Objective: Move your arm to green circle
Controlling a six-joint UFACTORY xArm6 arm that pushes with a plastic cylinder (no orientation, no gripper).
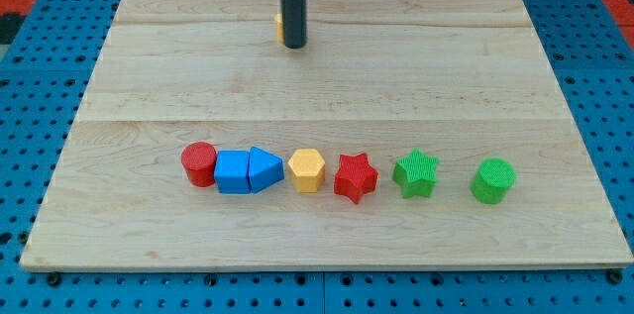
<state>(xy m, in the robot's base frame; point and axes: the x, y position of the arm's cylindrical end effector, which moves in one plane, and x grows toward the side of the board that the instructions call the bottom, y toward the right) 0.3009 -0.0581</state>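
The green circle (492,180) lies at the right end of a row of blocks near the view's bottom. My tip (294,47) rests on the wooden board (515,76) near the view's top, a little left of centre, far up and left of the green circle. A yellow block (279,26) sits right behind the rod, mostly hidden by it.
The row runs from the view's left: red circle (199,164), blue cube (233,171), blue triangle (264,169), yellow hexagon (307,169), red star (355,177), green star (416,173). A blue pegboard (40,106) surrounds the board.
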